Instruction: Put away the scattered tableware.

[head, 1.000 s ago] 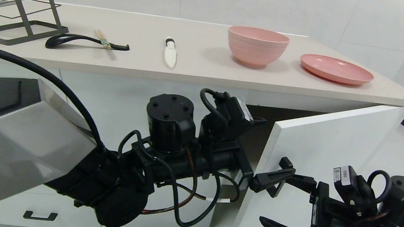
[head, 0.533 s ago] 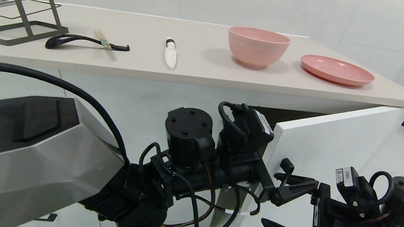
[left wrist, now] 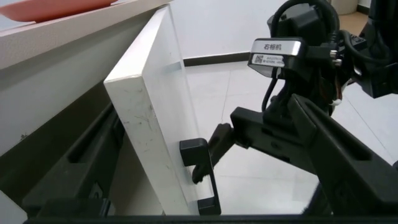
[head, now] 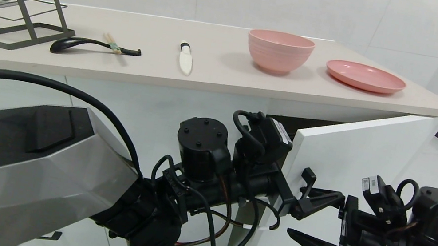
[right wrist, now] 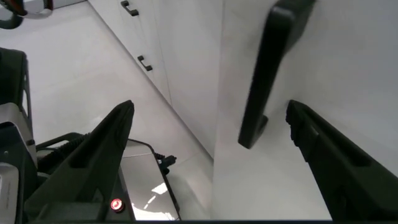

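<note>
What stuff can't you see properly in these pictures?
Inside the cupboard: in the head view, the open door and left arm block it.
Wire rack: top and left side cut off by the head view's edge.
Chopsticks: too small to count, head view.
Door handle: one end runs off the right wrist view's edge.

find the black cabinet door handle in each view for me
Head view: handle on the cabinet door's front, near its free edge.
Left wrist view: beside the door's thick edge.
Right wrist view: between the right gripper's spread fingers.
Shared landmark: the white cabinet door.
</note>
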